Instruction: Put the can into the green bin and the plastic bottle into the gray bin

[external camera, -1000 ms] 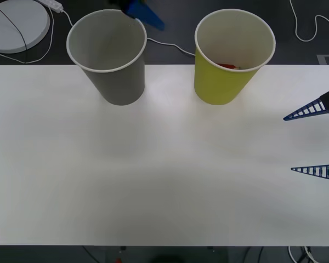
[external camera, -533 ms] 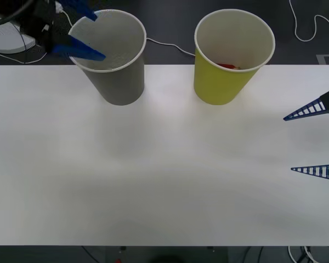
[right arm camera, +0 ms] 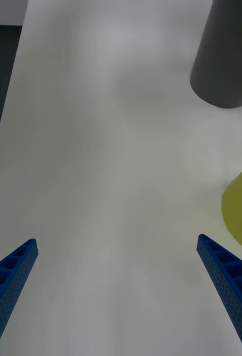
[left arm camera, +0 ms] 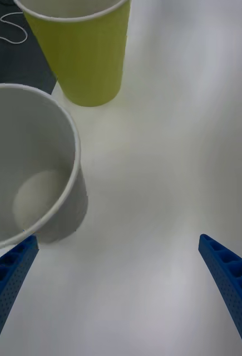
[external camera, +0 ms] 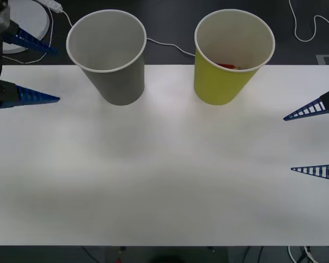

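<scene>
Right gripper (external camera: 313,142): being held apart and empty at the table's (external camera: 164,181) right edge, parked; both bins are standing well beyond its jaws.

Left gripper (external camera: 30,68): being held apart and empty. Half a second earlier its jaws were being hung over the gray bin (external camera: 107,55); now they are being drawn back beside it, at the table's left edge. No drop is seen, and the gray bin's floor is looking bare in the left wrist view.

Green bin (external camera: 234,57): the can (external camera: 226,66) is being glimpsed inside as a red sliver.
</scene>
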Available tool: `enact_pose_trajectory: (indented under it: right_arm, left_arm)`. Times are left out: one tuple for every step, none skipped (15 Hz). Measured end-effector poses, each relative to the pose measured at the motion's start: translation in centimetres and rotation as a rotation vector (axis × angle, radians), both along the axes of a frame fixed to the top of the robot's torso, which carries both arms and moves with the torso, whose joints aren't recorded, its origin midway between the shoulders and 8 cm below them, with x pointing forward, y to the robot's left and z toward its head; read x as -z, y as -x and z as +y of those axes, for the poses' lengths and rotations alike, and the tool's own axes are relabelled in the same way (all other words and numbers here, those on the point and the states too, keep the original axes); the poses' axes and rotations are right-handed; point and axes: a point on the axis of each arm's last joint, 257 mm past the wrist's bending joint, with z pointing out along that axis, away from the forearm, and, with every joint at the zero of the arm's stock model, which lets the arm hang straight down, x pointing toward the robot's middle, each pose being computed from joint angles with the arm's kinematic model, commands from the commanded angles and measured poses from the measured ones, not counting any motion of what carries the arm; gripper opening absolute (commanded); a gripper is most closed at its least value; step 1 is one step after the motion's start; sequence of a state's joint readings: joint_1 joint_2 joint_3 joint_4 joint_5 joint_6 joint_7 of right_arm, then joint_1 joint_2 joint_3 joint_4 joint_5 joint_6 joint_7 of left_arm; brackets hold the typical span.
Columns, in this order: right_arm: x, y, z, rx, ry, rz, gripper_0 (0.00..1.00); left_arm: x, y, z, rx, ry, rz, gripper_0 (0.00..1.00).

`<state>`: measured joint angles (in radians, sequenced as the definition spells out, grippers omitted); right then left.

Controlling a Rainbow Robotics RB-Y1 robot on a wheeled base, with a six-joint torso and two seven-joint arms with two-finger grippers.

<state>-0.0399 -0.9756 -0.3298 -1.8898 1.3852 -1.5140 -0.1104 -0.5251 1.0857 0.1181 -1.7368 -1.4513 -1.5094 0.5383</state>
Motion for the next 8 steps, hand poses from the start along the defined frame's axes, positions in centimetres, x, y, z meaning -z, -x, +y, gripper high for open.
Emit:
enact_pose_trajectory:
  right_arm:
    - [0.0, 0.0, 0.0, 0.0, 0.0, 0.0, 1.0]
    - [0.0, 0.0, 0.0, 0.0, 0.0, 0.0, 1.0]
    - [0.0, 0.0, 0.0, 0.0, 0.0, 0.0, 1.0]
    - [0.0, 0.0, 0.0, 0.0, 0.0, 0.0, 1.0]
    - [0.0, 0.0, 0.0, 0.0, 0.0, 0.0, 1.0]
    - [0.0, 0.0, 0.0, 0.0, 0.0, 0.0, 1.0]
    - [0.0, 0.0, 0.0, 0.0, 0.0, 0.0, 1.0]
    - [0.0, 0.0, 0.0, 0.0, 0.0, 0.0, 1.0]
  left_arm:
    - [0.8, 0.4, 0.8, 0.008, -0.009, -0.005, 1.0]
    - [1.3, 0.8, 1.5, 0.017, -0.018, -0.011, 1.0]
    - [1.9, 1.1, 2.2, 0.027, -0.029, -0.018, 1.0]
    - [2.6, 1.4, 2.9, 0.035, -0.041, -0.025, 1.0]
    - [3.2, 1.8, 3.5, 0.04, -0.046, -0.03, 1.0]
    - [3.8, 2.2, 4.1, 0.045, -0.046, -0.031, 1.0]
    - [4.4, 2.7, 4.6, 0.05, -0.045, -0.03, 1.0]
    - [4.9, 3.1, 5.1, 0.055, -0.046, -0.029, 1.0]
